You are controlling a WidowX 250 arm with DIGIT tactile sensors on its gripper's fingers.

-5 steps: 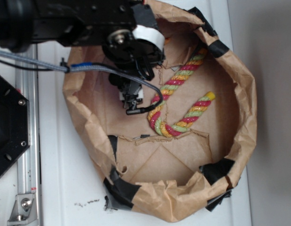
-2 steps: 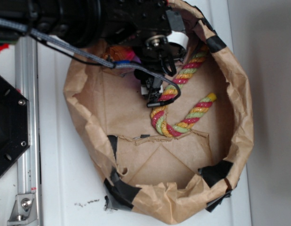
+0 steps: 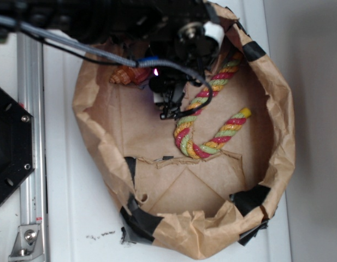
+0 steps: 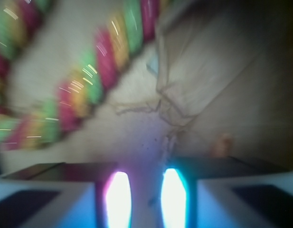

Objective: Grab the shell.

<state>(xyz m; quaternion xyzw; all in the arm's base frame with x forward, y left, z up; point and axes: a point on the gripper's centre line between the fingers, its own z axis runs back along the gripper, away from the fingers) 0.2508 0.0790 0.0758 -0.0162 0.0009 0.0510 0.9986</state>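
1. Crumpled brown paper, patched with black tape, forms the round basket [image 3: 277, 136].
2. Glossy orange-brown ridged shell [image 3: 124, 75] lies upper left inside, partly under the arm.
3. Twisted red-yellow-green rope [image 3: 204, 128] curves centre-right.
4. Black gripper [image 3: 169, 106] hangs beside the shell; fingers slightly parted, pinching nothing.

Ext cam overhead; wrist cam close, low; both see rope [image 3: 209, 117] [image 4: 94, 71].

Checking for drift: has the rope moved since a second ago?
No. The rope keeps its hook shape and the same spot against the black tape on the paper bowl.
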